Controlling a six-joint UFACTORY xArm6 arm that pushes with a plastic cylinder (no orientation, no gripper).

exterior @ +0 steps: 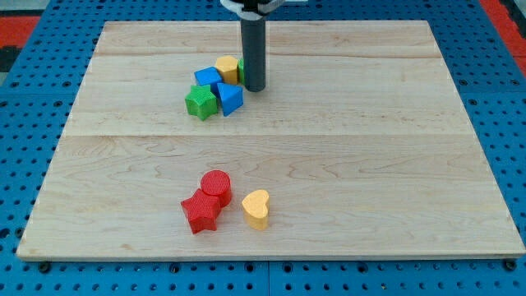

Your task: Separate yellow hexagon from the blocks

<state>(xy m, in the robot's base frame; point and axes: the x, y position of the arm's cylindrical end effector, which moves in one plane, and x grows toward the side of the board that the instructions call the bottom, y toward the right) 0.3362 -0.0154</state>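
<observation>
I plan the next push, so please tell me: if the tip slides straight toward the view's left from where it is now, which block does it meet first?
Most likely the green block, right beside my tip on its left. Depth is hard to judge, so contact may be off-centre.

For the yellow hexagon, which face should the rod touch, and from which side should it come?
Push, not grip. My tip stands at the yellow hexagon's right. The blue blocks touch its lower-left side, so probably press its upper face, coming from the far side, driving it toward the view's bottom.
</observation>
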